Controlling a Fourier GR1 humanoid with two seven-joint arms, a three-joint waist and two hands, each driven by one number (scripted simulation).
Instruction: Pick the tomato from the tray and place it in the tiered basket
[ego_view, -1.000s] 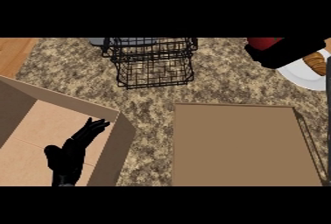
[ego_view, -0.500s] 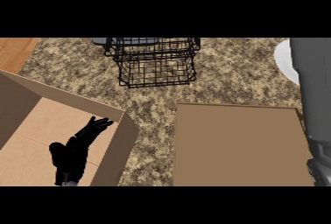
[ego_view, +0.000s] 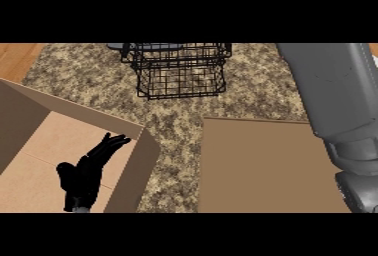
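Now, from the head view: a speckled brown-and-beige granite counter (ego_view: 88, 85) fills the scene, with a strip of orange wood (ego_view: 15, 55) at upper left. The black wire tiered basket (ego_view: 179, 70) stands at the top centre. A flat brown tray (ego_view: 266, 165) lies lower right, under the grey right forearm (ego_view: 336, 100); its hand isn't visible. The black left hand (ego_view: 87, 172) rests relaxed, fingers straight, over an open cardboard box (ego_view: 44, 145). No tomato shows.
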